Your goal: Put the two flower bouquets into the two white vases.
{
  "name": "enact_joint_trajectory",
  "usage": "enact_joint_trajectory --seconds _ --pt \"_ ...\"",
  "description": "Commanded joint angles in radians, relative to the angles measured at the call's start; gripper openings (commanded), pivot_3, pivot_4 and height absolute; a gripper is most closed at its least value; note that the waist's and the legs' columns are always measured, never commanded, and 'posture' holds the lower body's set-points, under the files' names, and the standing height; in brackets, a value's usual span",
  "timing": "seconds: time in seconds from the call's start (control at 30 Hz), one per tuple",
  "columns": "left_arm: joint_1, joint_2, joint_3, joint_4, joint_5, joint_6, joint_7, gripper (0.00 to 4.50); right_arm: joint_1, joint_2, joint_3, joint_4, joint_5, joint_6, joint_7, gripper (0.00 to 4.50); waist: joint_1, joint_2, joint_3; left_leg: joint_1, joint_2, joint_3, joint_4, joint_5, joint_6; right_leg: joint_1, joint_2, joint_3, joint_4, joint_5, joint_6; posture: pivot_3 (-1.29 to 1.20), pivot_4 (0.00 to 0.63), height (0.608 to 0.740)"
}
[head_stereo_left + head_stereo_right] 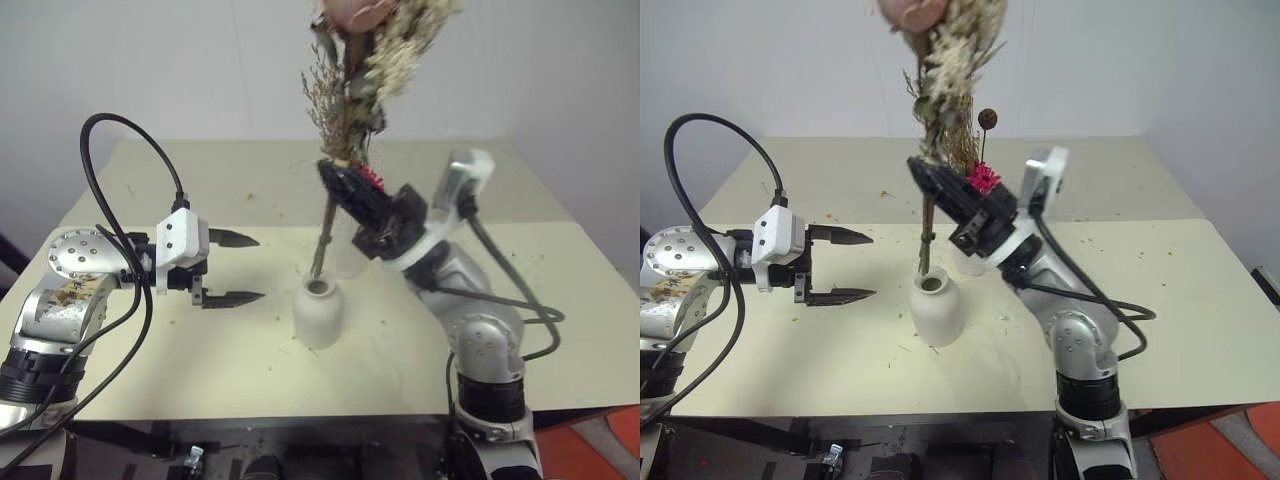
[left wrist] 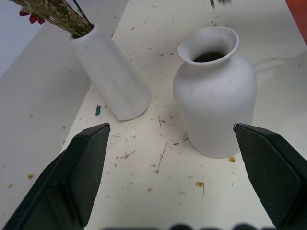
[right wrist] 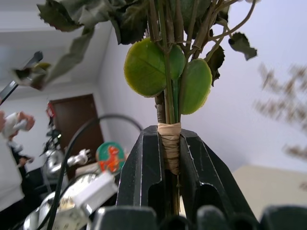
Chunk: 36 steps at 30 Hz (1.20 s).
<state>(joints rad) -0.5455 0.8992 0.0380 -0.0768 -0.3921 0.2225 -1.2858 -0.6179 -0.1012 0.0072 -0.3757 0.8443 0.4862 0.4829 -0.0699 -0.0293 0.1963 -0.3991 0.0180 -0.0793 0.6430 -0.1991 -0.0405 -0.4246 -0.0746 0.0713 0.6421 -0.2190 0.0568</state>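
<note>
the fuller bouquet (image 1: pixel 365 70) with pink roses, cream sprigs and green leaves stands nearly upright in the air above the middle of the worktop (image 1: pixel 560 300). its stem end hangs clear above the mouth of the short round-bellied vase (image 1: pixel 318 312). the right gripper (image 1: pixel 345 185) has its black fingers clamped on the taped part of the stems, well above that vase. the tall slim vase (image 2: pixel 111 79) stands just behind the round one, toward the far edge, and already carries the thin dried bouquet (image 1: pixel 983 172) with its red-pink flower. the left gripper (image 1: pixel 238 268) hovers beside the round vase toward the worktop's left edge, its fingers apart and holding nothing. small plant crumbs (image 2: pixel 160 160) are scattered around both vases.
</note>
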Motion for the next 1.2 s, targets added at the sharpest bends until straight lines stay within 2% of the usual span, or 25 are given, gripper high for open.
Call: enact_joint_trajectory --seconds 0.03,0.5,0.87,1.2 --pt "-0.007 0.021 0.036 -0.029 -0.01 0.0 0.008 4.5 -0.004 0.02 0.028 0.013 -0.038 -0.057 0.04 0.21 0.001 0.0 0.0 0.0 0.0 0.0 0.0 0.0 0.0 0.0 0.0 0.0 0.0 0.0 0.0 0.0 0.15 0.74" --pt "-0.017 0.029 0.037 -0.017 -0.013 -0.006 0.001 4.5 0.017 -0.002 -0.002 0.122 -0.106 -0.153 0.157 0.21 0.0 0.0 0.0 -0.001 0.0 0.0 0.0 0.0 0.0 0.0 0.0 0.0 0.0 0.0 0.001 0.0 0.15 0.74" --pt "-0.044 0.011 0.017 0.004 -0.004 -0.015 -0.001 4.5 0.128 0.002 0.052 0.127 -0.195 -0.256 0.258 0.21 0.001 0.0 0.0 -0.001 0.0 0.0 0.0 0.0 0.0 0.0 0.0 0.0 0.0 -0.001 0.001 0.0 0.15 0.74" --pt "-0.054 -0.002 0.015 0.015 0.003 -0.026 0.0 4.5 0.16 0.031 0.08 0.161 -0.285 -0.374 0.281 0.21 0.001 0.0 0.0 0.0 0.0 0.0 0.0 0.0 0.0 0.0 0.0 0.0 0.0 -0.001 0.001 0.0 0.15 0.74"
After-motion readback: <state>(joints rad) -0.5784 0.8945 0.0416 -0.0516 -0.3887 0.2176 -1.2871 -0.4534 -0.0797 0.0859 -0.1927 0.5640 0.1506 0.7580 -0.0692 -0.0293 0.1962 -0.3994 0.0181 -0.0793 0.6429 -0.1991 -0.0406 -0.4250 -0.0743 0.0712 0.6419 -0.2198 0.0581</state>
